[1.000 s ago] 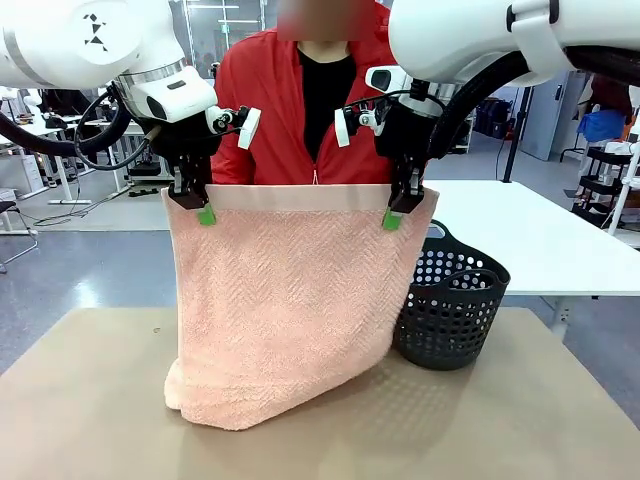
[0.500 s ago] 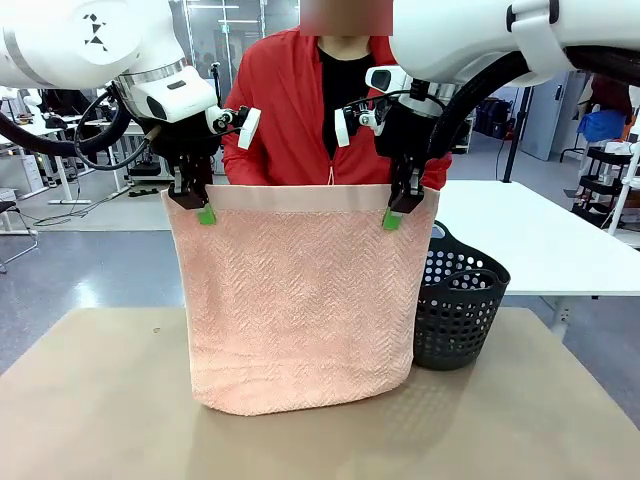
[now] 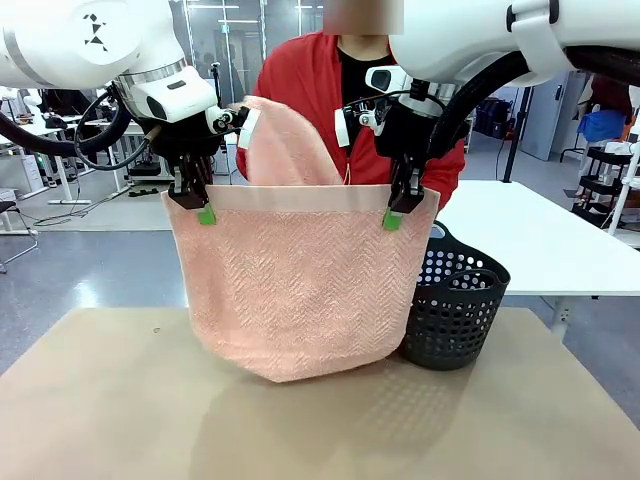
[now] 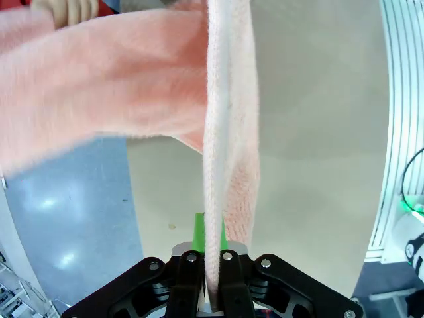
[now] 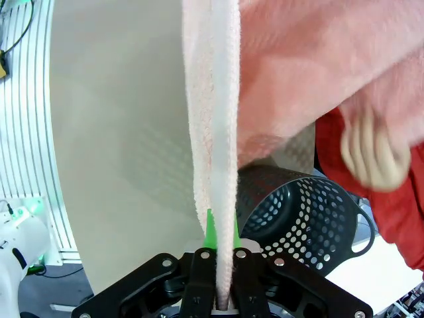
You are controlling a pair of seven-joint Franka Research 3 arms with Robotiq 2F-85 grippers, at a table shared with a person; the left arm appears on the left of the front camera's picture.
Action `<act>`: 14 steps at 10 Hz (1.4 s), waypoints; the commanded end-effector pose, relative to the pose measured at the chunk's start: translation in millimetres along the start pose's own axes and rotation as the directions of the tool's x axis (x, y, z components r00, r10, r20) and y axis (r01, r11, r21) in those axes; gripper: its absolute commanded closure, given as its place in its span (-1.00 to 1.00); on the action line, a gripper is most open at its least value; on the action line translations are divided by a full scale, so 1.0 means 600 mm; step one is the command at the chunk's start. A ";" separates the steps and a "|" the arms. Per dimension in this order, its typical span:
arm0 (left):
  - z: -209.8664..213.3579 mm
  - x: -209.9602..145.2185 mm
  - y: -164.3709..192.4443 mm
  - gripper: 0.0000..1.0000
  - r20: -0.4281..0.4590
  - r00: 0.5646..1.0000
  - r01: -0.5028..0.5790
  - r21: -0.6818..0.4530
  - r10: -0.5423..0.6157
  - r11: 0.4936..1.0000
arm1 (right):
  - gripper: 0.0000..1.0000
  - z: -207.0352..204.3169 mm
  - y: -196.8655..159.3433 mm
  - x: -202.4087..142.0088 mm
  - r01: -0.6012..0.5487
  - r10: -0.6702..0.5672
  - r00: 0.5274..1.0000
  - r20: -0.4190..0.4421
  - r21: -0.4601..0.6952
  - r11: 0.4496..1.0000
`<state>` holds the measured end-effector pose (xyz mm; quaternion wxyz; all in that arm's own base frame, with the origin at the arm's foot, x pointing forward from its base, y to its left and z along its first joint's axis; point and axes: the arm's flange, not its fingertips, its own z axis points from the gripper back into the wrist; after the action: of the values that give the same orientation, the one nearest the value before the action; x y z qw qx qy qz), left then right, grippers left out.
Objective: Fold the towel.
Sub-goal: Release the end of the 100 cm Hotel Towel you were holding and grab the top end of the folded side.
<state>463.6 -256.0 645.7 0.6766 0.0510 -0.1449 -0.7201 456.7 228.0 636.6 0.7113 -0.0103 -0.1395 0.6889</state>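
Left gripper (image 3: 205,213): clamped on towel (image 3: 300,290) corner.
Right gripper (image 3: 392,217): clamped on opposite corner.
Top edge: best held level and taut.

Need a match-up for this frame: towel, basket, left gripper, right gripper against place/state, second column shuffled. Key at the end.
Things:
1. towel
2. black basket
3. left gripper
4. right gripper

Place or state:
A. shut on the top corner nearest the black basket
B. stands on the table, beside the towel
C. hangs by its plain top band
D. shut on the top corner away from the black basket

Pairs: 1-C, 2-B, 3-D, 4-A
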 end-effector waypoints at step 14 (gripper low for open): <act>0.003 0.000 0.004 1.00 0.001 1.000 0.001 0.002 -0.001 1.000 | 1.00 0.002 -0.002 -0.001 -0.003 0.003 1.000 -0.009 -0.003 1.000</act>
<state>463.6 -256.1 645.7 0.6766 0.0510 -0.1448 -0.7202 456.7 228.1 636.6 0.7113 -0.0103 -0.1394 0.6889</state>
